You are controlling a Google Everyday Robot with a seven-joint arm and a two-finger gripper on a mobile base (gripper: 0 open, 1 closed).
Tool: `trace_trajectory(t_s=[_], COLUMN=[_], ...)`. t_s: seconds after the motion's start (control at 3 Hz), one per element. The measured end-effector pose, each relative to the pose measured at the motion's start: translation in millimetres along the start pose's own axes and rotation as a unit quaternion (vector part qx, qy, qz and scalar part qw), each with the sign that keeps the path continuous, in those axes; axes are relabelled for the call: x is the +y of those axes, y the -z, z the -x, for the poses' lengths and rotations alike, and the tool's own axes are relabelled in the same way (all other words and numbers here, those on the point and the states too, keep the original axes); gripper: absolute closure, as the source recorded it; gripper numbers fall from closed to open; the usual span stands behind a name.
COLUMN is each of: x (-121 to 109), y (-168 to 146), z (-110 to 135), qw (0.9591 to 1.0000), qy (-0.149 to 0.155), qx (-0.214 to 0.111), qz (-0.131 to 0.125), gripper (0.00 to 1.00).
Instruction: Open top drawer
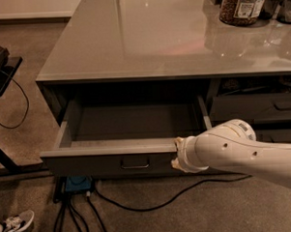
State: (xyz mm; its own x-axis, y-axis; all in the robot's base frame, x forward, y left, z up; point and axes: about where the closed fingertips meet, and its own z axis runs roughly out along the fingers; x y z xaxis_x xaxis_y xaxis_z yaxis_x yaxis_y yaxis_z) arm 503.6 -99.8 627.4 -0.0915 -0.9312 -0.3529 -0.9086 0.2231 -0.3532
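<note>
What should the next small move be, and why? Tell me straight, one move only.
Probably draw the pincer straight back, away from the top drawer. The drawer already stands well out from under the tabletop, with its floor in view, so the task looks done. The pincer sits at the front panel's right end, beside the centre handle, not on it.
</note>
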Motion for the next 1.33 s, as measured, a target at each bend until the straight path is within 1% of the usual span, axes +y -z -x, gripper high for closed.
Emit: trace_trajectory(t_s=[0.67,1.0,1.33], x=[0,0,1], y=[0,0,11], z=[0,0,5], qw=[1.0,1.0,0.9999], qy=[0.0,0.0,0.01], qx=[0.0,0.0,0.008], qz=[0.0,0.0,-0.007], gripper=[0.11,0.0,0.0])
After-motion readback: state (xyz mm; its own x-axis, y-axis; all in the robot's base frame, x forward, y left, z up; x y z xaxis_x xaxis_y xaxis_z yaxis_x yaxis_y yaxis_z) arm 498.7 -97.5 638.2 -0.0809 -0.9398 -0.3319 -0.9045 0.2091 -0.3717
